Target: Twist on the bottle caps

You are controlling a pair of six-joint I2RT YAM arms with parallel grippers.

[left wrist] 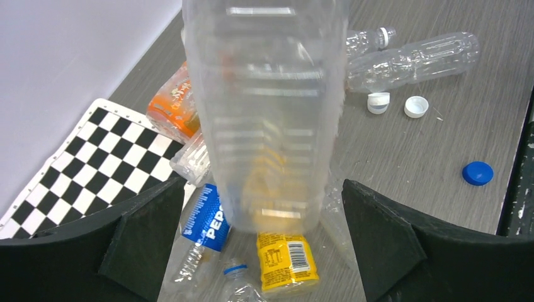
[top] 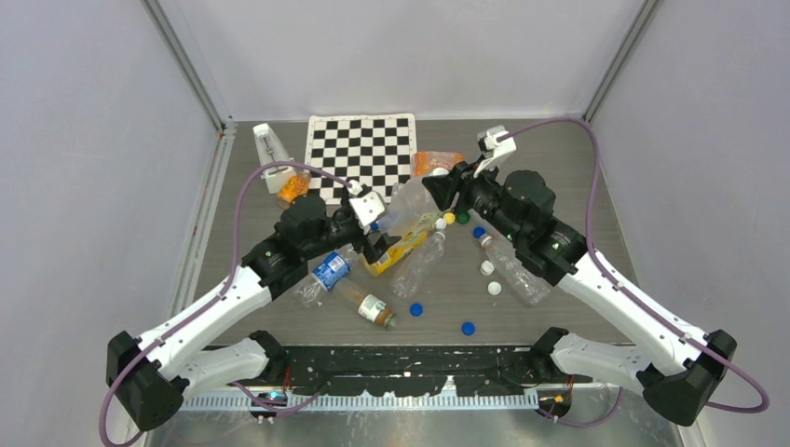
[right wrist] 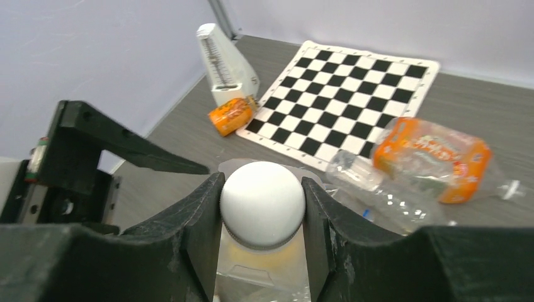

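My right gripper (right wrist: pixel 261 211) clamps a white cap (right wrist: pixel 262 202) squarely between its fingers, seated on the neck of the clear bottle (left wrist: pixel 267 113) that my left gripper (left wrist: pixel 261 242) brackets near the base; whether those left fingers press the wall, I cannot tell. The bottle's long axis runs straight from one hand to the other, so the coming twist likely belongs to the right wrist. Loose caps (top: pixel 415 309) lie on the table (top: pixel 578 168).

Pale lavender walls (top: pixel 84 186) with metal corner posts (top: pixel 186 65) enclose a grey wood-grain table (top: pixel 596 186).
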